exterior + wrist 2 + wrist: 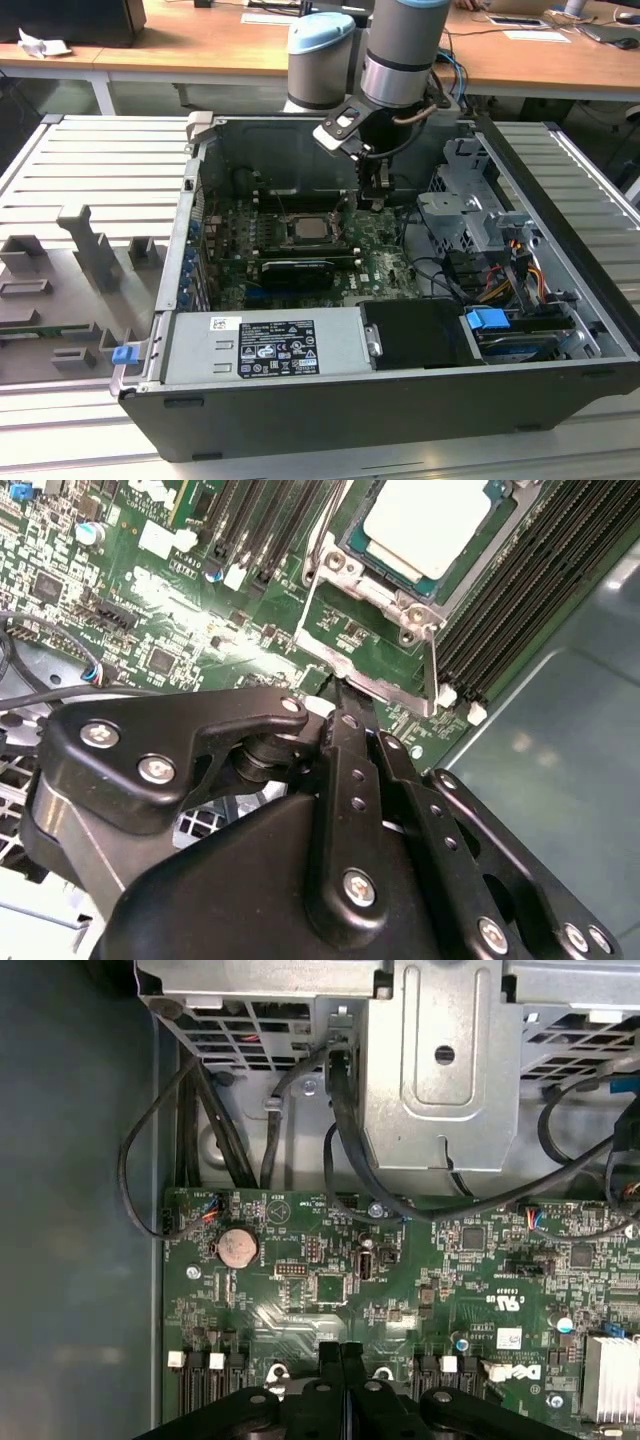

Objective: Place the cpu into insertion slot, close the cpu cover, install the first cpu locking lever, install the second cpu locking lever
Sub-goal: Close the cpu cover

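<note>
The cpu [420, 520] lies pale and flat in the insertion slot [305, 229] on the green board. The silver cpu cover [345, 568] lies down around it like a frame. One thin wire locking lever [431, 665] runs along the socket's side, and another [318, 542] runs along the opposite side. I cannot tell whether either is latched. My gripper [345, 692] is shut with its black fingers [330, 1360] pressed together, and the tips are at the socket frame's near metal edge. In the exterior view the gripper [375, 203] hangs just to the right of the socket.
Long black memory slots [520, 590] flank the socket. A grey drive cage [440, 1060] and black cables [150, 1150] sit beyond the board's edge. A power supply [265, 345] with a white label fills the case front. A grey fixture tray [70, 290] lies outside on the exterior view's left.
</note>
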Tool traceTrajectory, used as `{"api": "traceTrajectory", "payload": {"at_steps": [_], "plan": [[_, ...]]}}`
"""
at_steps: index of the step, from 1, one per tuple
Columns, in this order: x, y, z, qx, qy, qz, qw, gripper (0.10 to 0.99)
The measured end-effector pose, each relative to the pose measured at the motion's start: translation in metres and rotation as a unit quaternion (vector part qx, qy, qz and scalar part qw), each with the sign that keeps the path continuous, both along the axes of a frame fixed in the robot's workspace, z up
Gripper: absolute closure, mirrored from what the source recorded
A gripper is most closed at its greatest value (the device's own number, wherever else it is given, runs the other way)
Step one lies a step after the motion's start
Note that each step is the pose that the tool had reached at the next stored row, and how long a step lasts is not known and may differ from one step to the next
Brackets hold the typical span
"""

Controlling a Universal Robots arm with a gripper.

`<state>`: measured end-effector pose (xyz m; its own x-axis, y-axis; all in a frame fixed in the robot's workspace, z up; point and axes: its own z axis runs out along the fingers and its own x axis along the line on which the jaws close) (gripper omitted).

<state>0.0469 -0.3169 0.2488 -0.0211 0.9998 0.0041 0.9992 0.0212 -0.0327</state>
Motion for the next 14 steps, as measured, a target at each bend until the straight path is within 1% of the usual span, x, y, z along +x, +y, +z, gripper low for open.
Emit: {"api": "traceTrajectory", "payload": {"at_steps": [7,9,13,14], "plan": [[-0.0091,0.0000,0.0000,0.0000,-0.0001,0.000,1.0000,0.980],[-0.0121,0.0000,0.0000,0.0000,-0.0007,0.000,1.0000,0.980],[-0.0224,0.0000,-0.0001,0.0000,-0.0045,0.000,1.0000,0.980],[-0.0262,0.0000,-0.0003,0.0000,-0.0063,0.000,1.0000,0.980]]}}
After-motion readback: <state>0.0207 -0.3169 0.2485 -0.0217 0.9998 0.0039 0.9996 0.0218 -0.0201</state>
